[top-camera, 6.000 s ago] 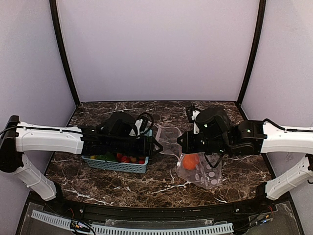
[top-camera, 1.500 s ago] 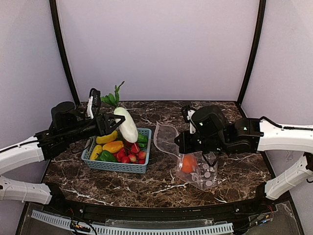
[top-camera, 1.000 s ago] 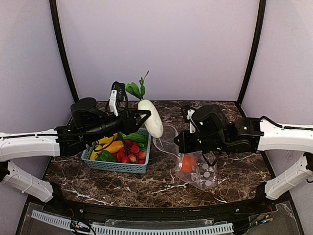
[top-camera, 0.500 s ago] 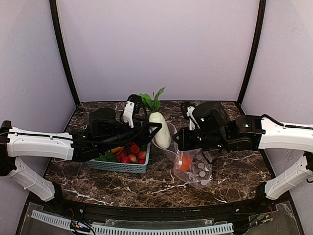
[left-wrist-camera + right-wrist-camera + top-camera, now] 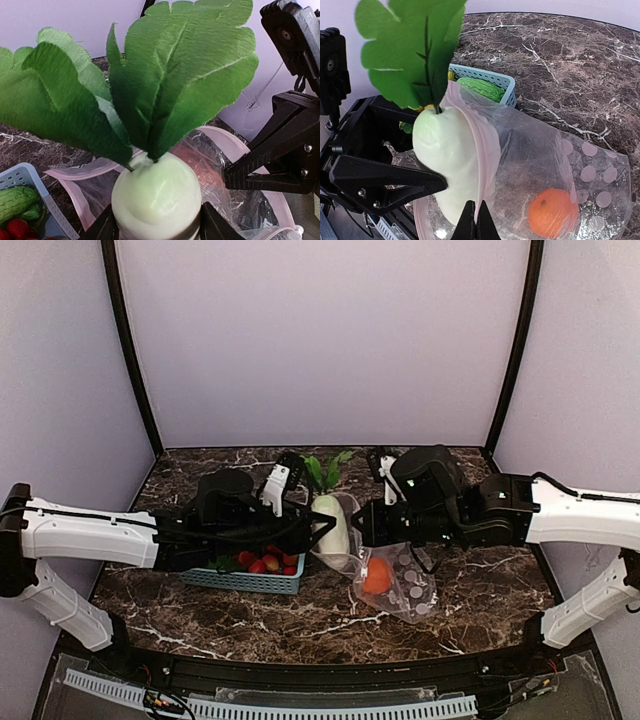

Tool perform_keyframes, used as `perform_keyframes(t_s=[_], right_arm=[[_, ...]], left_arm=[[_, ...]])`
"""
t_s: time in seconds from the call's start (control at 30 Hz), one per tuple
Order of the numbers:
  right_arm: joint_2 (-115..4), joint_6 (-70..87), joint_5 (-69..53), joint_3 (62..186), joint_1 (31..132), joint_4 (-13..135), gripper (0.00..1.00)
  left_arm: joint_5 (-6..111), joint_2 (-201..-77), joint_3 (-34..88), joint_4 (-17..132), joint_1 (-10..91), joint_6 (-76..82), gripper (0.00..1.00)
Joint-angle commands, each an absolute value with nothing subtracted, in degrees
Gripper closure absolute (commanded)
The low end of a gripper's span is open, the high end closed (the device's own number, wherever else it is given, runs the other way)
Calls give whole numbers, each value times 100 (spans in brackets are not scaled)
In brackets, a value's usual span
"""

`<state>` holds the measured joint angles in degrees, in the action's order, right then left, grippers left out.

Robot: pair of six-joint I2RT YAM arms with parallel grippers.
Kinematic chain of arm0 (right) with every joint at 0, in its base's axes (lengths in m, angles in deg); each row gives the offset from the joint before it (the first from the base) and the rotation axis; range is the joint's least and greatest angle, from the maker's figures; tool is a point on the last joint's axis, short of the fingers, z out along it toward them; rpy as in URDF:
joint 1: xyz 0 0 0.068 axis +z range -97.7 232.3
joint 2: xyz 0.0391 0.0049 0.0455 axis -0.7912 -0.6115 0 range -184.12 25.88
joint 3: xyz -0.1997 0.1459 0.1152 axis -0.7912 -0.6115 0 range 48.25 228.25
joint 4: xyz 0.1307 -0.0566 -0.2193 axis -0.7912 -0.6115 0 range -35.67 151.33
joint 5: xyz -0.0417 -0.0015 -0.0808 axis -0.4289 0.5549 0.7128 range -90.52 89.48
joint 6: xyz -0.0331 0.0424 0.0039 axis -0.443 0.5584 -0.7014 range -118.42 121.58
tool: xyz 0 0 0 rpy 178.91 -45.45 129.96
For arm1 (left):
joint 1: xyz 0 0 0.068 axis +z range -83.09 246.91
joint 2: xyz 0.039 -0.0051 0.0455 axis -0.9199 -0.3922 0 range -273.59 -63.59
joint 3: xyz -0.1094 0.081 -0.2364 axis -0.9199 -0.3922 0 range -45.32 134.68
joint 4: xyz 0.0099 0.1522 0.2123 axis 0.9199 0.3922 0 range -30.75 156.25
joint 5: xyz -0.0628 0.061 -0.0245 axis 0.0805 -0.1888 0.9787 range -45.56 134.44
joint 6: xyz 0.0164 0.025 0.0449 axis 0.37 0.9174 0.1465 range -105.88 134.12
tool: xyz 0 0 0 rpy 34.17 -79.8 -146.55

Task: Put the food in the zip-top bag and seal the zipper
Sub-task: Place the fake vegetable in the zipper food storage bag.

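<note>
Blue lattice basket (image 5: 243,581) sits behind the left fingers. Left gripper (image 5: 156,231) clamps the white radish (image 5: 155,197), leaves up, tip seemingly inside the zip-top bag (image 5: 560,165). Right gripper (image 5: 475,222) pinches its mouth edge; orange (image 5: 552,212) lies beyond the fingertips, inside.

One high fixed view, two close wrist views, one shared middle.

The top camera hangs high at the near side and looks forward and down over the whole table (image 5: 250,625), up to the far wall, so it is far from everything. The left wrist camera sits very near behind the white radish (image 5: 156,200) and looks to the right, toward the zip-top bag (image 5: 235,210). A corner of the basket (image 5: 20,176) shows at its lower left. The right wrist camera, also near, looks down and to the left along its own fingers (image 5: 468,222). All three views share the radish, the bag mouth and the basket.
</note>
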<state>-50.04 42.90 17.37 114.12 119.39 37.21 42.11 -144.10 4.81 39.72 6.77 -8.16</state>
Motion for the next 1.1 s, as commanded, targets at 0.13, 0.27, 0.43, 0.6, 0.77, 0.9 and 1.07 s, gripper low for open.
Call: perform_keyframes(t_s=[0.13, 0.27, 0.43, 0.6, 0.77, 0.9, 1.07], right_arm=[[-4945, 4259, 1828, 11498, 11890, 3734, 100], [-4900, 4277, 1837, 11463, 11892, 3726, 100], [-4868, 4272, 1840, 11419, 11887, 3732, 100], [-4830, 4311, 1838, 11366, 11892, 3733, 100], [-4778, 4316, 1846, 11331, 11891, 3734, 100], [-4709, 4341, 1864, 11279, 11887, 3736, 100], [-4662, 4369, 1864, 11209, 11886, 3734, 100]], left_arm=[[4366, -14307, 805, 4661, 624, -827, 28], [4220, -14043, 892, 4888, 626, -798, 18], [3962, -13680, 1052, 5362, 624, -828, 16], [3739, -13418, 1223, 5797, 626, -867, 19], [3505, -13444, 1511, 6384, 632, -1268, 24], [3426, -13451, 1523, 6863, 691, -1760, 24], [3185, -13343, 1360, 7459, 882, -2247, 24]])
